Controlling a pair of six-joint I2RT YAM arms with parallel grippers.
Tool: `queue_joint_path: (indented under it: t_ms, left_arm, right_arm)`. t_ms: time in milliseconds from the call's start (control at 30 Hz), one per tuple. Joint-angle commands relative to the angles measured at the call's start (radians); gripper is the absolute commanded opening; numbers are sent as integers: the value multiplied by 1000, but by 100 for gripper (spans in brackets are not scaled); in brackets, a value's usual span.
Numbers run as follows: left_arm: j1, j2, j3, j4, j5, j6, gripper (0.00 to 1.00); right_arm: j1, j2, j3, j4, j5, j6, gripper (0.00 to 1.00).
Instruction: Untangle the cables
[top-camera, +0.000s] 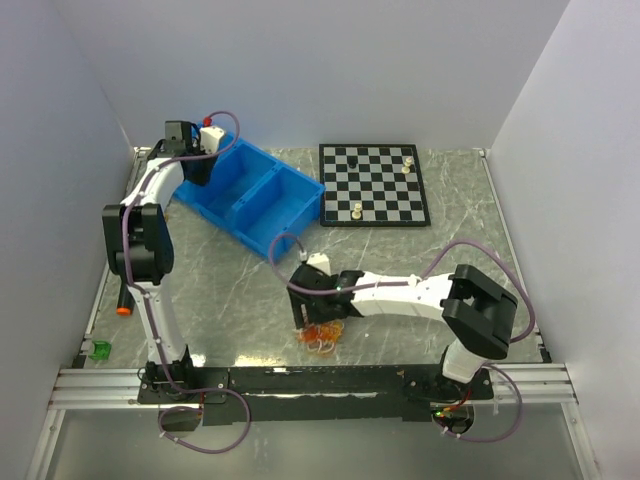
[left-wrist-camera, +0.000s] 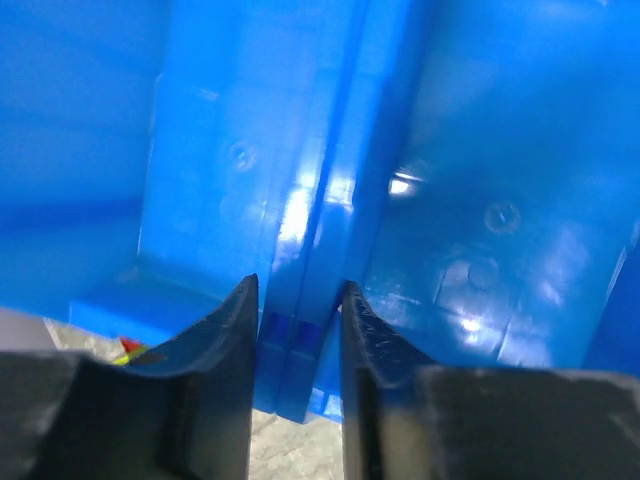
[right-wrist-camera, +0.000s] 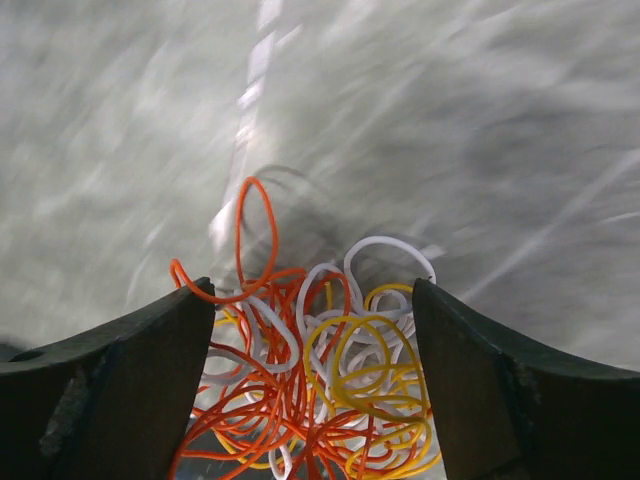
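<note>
Right claw (right-wrist-camera: 312, 290) wide open, holding nothing; cables (right-wrist-camera: 300, 400) on tabletop (right-wrist-camera: 450, 120) between its jaws. Look light, floppy, springy: pinch 1 outer orange loop, not the core. Left claw (left-wrist-camera: 298, 290) part-open astride bin (left-wrist-camera: 480, 200) wall; grip unclear.

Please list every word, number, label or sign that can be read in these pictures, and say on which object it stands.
None: no view shows readable text.
The blue bin has only small round moulded marks, with no legible characters.
The chessboard and the cables show no writing.
</note>
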Motion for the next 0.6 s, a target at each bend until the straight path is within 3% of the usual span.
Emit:
queue_joint_path:
  t_ms: [0, 167, 267, 433, 567]
  left_arm:
    - [-9, -55, -38, 30, 36, 17, 22]
    - [-15, -137, -173, 75, 59, 22, 22]
    - [-17, -185, -238, 106, 50, 29, 20]
    - [-17, -210, -256, 109, 21, 63, 21]
    - [-17, -214, -213, 94, 30, 57, 22]
  right_arm:
    - [79, -63, 31, 25, -60, 15, 84]
    - [110, -90, 86, -34, -45, 8, 91]
    - [87, -148, 137, -96, 44, -14, 95]
    - [-127, -254, 145, -60, 44, -54, 96]
    - [-274, -174, 239, -14, 29, -99, 96]
